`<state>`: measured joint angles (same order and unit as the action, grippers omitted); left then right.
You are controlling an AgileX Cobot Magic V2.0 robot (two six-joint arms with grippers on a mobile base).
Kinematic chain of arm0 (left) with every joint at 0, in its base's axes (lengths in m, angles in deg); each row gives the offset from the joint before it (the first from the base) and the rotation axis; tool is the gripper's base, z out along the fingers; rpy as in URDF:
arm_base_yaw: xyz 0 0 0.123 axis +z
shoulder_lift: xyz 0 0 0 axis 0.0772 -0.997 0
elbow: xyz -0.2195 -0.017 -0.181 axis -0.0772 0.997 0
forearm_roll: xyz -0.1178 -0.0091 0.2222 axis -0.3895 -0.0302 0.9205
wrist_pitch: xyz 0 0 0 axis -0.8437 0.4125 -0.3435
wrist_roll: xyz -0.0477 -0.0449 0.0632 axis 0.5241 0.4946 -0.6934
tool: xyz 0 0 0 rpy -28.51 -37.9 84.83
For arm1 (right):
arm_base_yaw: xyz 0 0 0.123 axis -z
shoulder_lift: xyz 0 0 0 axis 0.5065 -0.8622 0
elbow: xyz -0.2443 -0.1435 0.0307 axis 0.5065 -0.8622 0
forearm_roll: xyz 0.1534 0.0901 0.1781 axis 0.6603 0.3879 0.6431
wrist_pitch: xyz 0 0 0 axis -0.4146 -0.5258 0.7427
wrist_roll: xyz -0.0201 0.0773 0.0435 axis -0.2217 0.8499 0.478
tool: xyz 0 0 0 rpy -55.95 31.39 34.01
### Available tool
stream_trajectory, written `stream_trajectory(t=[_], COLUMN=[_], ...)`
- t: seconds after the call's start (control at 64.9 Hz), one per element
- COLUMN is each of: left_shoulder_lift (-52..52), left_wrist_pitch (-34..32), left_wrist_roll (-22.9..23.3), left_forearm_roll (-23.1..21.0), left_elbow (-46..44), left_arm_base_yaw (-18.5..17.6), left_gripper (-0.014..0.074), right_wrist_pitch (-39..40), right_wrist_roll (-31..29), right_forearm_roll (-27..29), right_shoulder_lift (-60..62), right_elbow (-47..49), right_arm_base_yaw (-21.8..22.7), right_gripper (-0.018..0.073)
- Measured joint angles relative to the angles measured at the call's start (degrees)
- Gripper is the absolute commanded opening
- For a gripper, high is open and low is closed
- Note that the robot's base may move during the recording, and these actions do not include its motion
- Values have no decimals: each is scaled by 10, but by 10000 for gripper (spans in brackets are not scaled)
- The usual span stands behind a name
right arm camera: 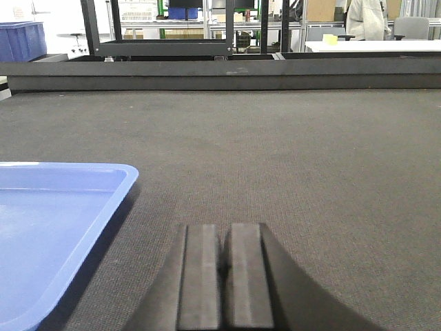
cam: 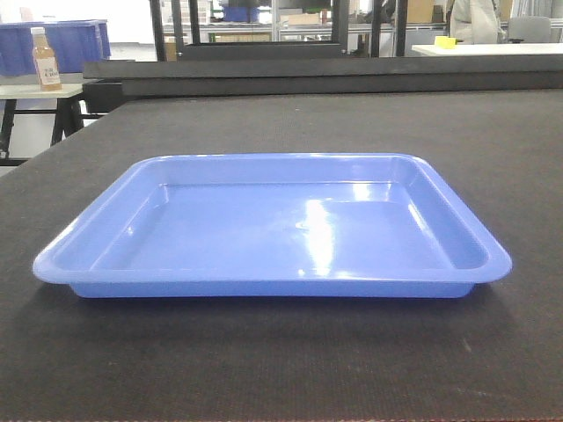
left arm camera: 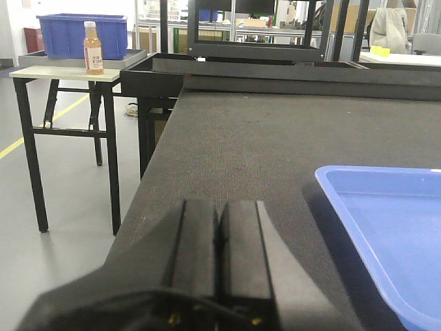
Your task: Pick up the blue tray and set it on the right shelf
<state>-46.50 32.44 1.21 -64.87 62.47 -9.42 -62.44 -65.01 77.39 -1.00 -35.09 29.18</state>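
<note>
- Dark, coarse matting covers the worktop (cam: 493,158). Behind it we see a workshop with black frames, and a side table (left arm camera: 62,72) carrying a bottle (left arm camera: 92,47), with a deep blue bin (left arm camera: 83,34) on a separate surface behind it.
- We find the blue tray (cam: 273,229) lying flat and empty near the front middle of the worktop, with a long side toward the front camera.
- Our left end effector (left arm camera: 219,214) sits low to the left of the tray with its fingers pressed together. Our right end effector (right arm camera: 222,238) is closed the same way on the tray's right. Neither touches the tray.
- We judge the step in hand to be the grab, not yet begun. To do it well, we should part both pairs of fingers and come in level from either side. Each pair should pinch the flared rim at the middle of a short side.
- We should close both sides together and lift evenly, since a wide, shallow tray held off-centre is likely to tip or twist.
- We see glossy, light periwinkle-blue plastic, rectangular with rounded corners and an outward-flaring rim. Ceiling lights glare on its floor. The surface looks slick, so a firm pinch seems wise.
- We cannot see the right shelf in these views.
</note>
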Motion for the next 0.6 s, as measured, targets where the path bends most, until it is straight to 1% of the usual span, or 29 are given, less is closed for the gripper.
stream_trajectory(t=[0.601], left_shoulder_lift=[0], left_wrist_pitch=[0], left_wrist_roll=[0], left_forearm_roll=[0], left_elbow=[0], left_arm_base_yaw=[0], left_gripper=[-48], right_wrist_pitch=[0], right_wrist_roll=[0], right_forearm_roll=[0], right_shoulder_lift=[0], right_elbow=[0], right_arm_base_yaw=[0], right_gripper=[53])
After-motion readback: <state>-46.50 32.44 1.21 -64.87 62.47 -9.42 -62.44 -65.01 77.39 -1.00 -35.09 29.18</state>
